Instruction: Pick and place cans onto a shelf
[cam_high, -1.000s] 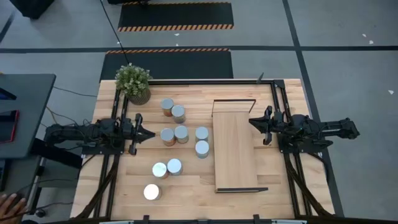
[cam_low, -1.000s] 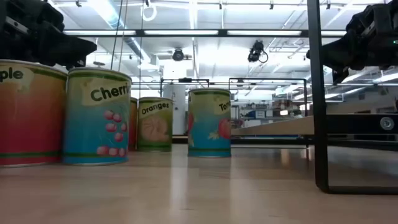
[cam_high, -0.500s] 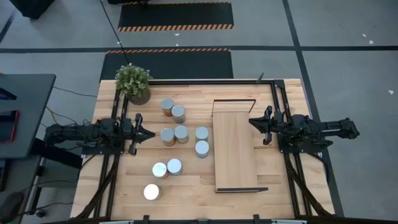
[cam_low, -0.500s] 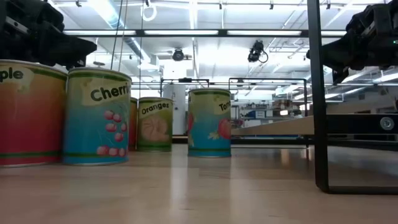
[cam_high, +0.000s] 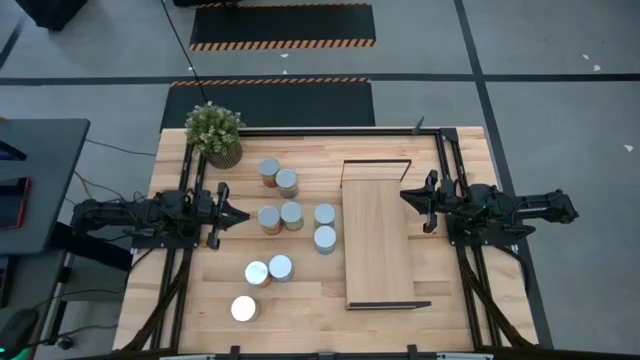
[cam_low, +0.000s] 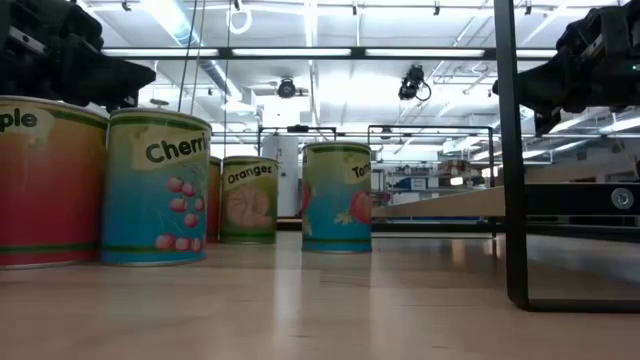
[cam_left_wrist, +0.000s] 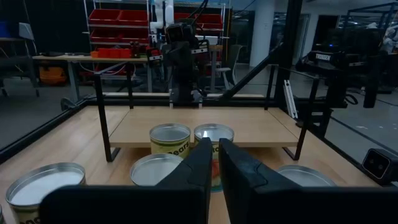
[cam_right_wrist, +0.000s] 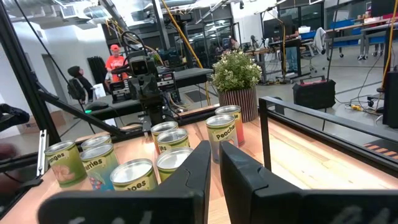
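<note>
Nine cans with silver lids stand upright on the tabletop between the arms: two at the far side (cam_high: 278, 176), a cluster in the middle (cam_high: 291, 215), and three near the front, one with a white top (cam_high: 243, 309). The light-wood shelf (cam_high: 378, 240) stands right of them on its black end frames. My left gripper (cam_high: 244, 214) is shut and empty, left of the middle cans. My right gripper (cam_high: 403, 197) is shut and empty above the shelf's right edge. Both pairs of fingers show close together in the wrist views (cam_left_wrist: 214, 152) (cam_right_wrist: 215, 155).
A potted plant (cam_high: 215, 132) stands at the table's far left corner. Black frame rails run along the table's left and right sides (cam_high: 455, 190). Bare tabletop lies in front of the shelf and the cans. People (cam_right_wrist: 115, 59) stand in the room beyond the table.
</note>
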